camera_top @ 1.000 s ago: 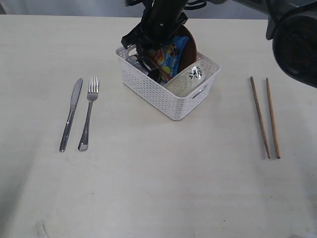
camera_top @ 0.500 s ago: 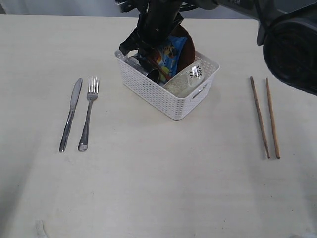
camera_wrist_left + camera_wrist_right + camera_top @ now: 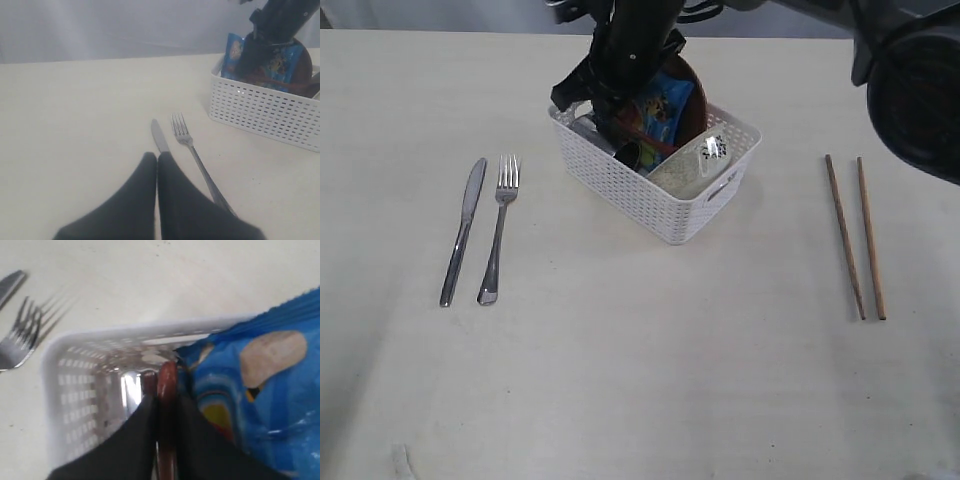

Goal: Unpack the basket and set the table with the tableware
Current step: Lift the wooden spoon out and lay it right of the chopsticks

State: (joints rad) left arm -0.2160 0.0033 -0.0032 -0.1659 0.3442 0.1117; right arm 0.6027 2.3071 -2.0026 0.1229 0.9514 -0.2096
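Cream table (image 3: 640,380) lies under all of it, and over its far middle my right pincer (image 3: 166,402) is down inside the basket (image 3: 55,390). A second ago its jaws stood wide; now they have drawn in until only the spoon (image 3: 167,374) parts them, its dark red handle pinched between the two fingers. So I have hold of the spoon, though it has not left the basket. The blue bag (image 3: 250,390) presses against the handle on one side, with the basket's wall on the other.

Seen from outside, the basket (image 3: 660,200) has shifted a little under my push. The bowl (image 3: 685,170) and brown plate (image 3: 698,100) are still packed in it with the bag.

I judge the grasp done and the lift next. The bag may drag up with the spoon, or the light basket may come too.

Well apart, my left pincer (image 3: 157,160) is held closed and empty, well above the table and away from the knife (image 3: 160,137) and fork (image 3: 192,150), which lie side by side on the left. Chopsticks (image 3: 855,235) are laid on the right.
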